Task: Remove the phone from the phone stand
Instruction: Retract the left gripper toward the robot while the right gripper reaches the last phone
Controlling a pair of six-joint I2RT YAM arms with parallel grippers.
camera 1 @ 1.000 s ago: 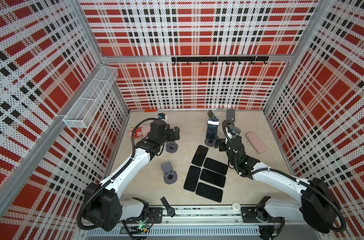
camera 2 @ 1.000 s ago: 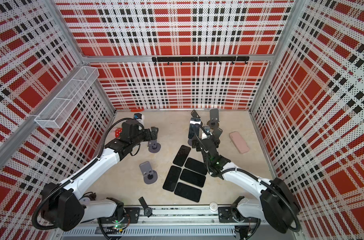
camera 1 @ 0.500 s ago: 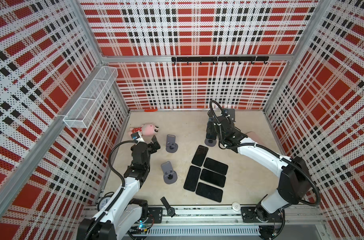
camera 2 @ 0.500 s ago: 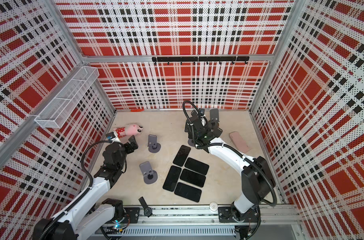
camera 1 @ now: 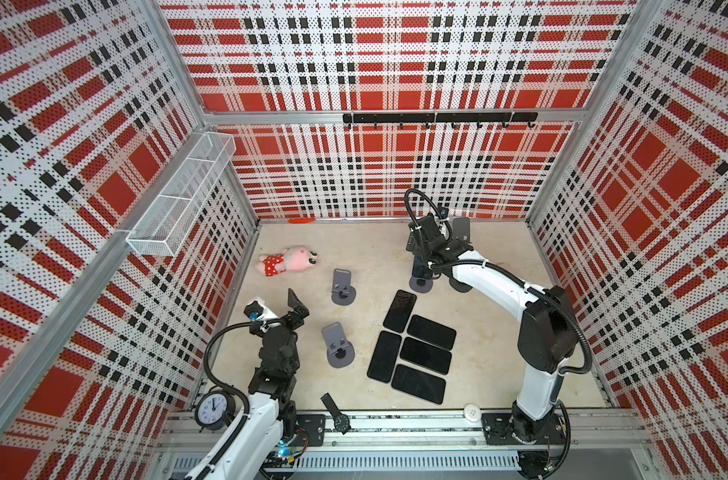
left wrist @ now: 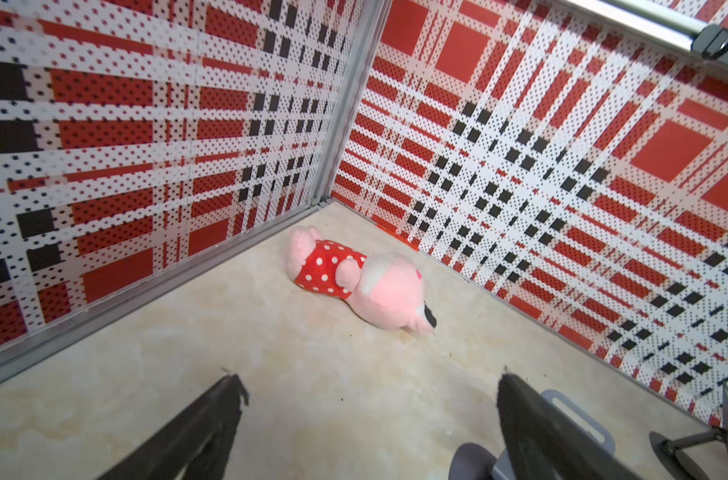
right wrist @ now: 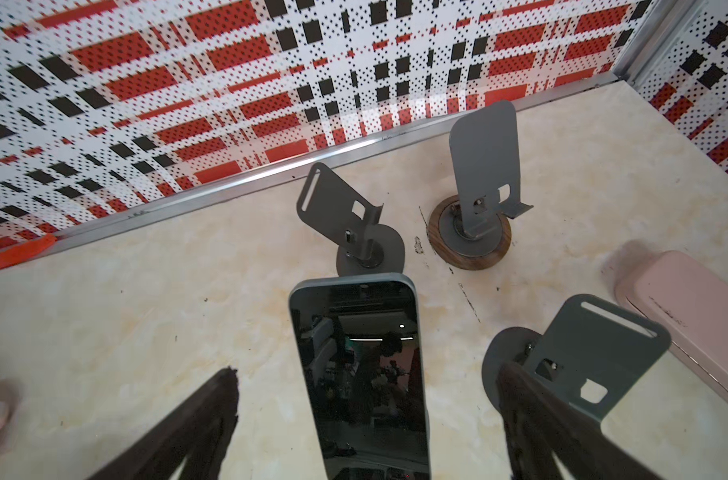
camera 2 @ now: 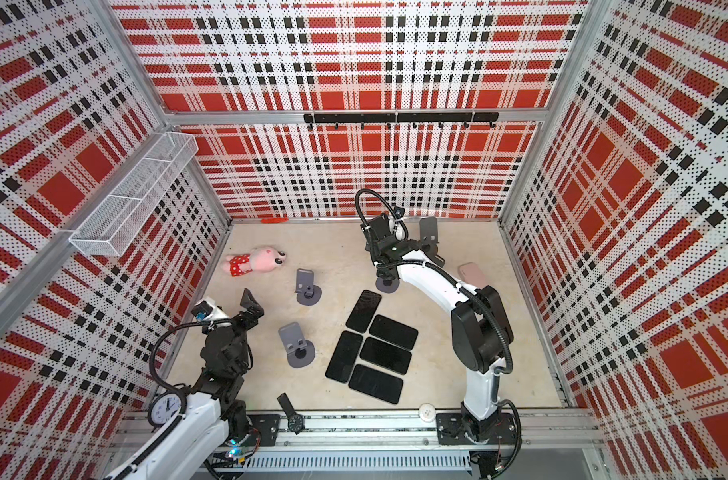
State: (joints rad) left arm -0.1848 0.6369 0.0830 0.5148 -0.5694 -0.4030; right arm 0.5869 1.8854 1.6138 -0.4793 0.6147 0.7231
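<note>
Beige tabletop (camera 1: 374, 257), red plaid walls. Phone (right wrist: 359, 332) stands upright on phone stand (camera 1: 421, 286) near far edge, long side up, between spread jaws of right gripper (right wrist: 366, 372), gaps both sides. Left gripper (left wrist: 368, 376) spread, empty, far off.

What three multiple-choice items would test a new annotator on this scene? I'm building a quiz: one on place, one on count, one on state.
1. Where on the table does the pink plush toy lie? A back left; B front right; C centre.
2. How many black phones lie flat together? A three; B five; C seven.
3. How is the right end effector at the upright phone? A shut on it; B shut, empty; C open, straddling it.
Key: 1A, both top views show it by the left wall, towards the back; 2B, five dark slabs count out; 3C, the wrist view shows gaps on both sides.
</note>
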